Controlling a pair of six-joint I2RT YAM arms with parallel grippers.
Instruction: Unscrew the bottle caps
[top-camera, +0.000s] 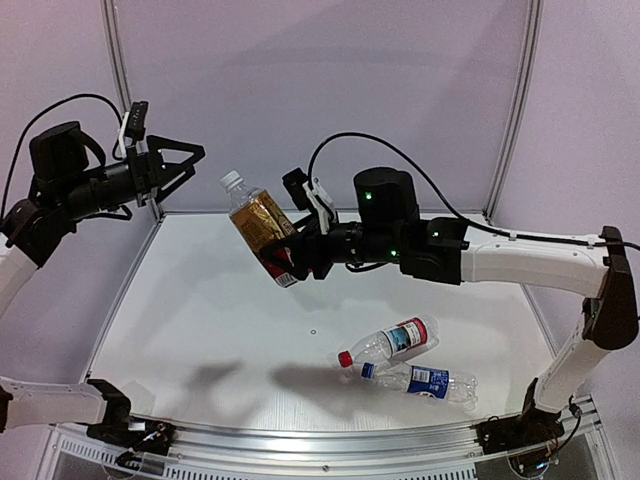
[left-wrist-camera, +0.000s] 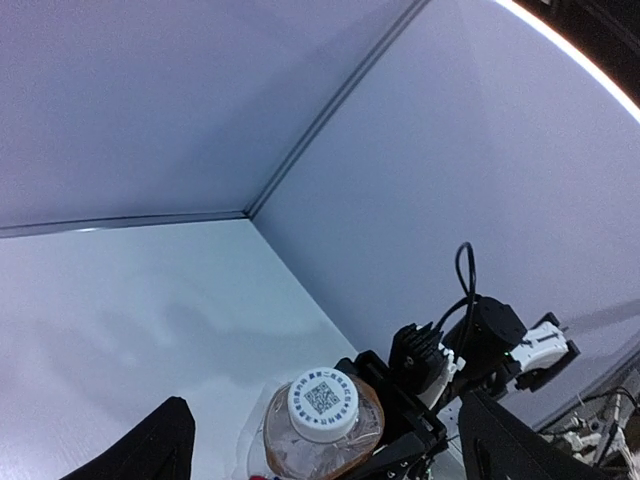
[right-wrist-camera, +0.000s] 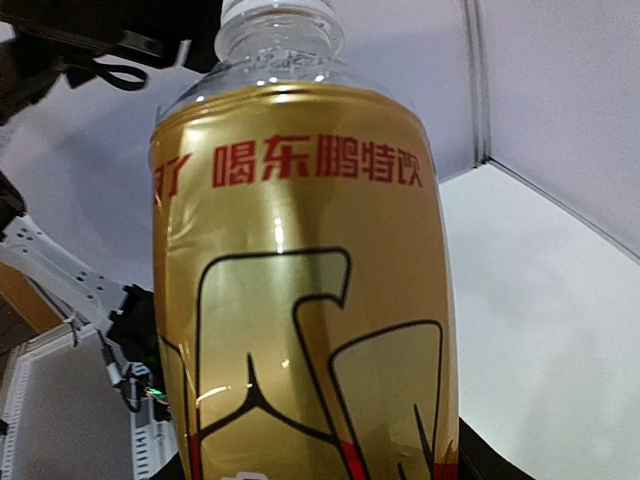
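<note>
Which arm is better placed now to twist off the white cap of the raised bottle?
Left. The left pincer, open, faces the white cap without touching; the right pincer is shut on the amber bottle.

White table (top-camera: 200, 310), near-right — red-capped bottle (top-camera: 392, 343), blue-label bottle (top-camera: 428, 381), lying side by side

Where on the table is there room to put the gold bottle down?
For the gold bottle, the whole left half of the table is bare, from the left edge to the middle. The near right is crowded: a red-capped bottle and a blue-capped bottle lie close together there.
</note>
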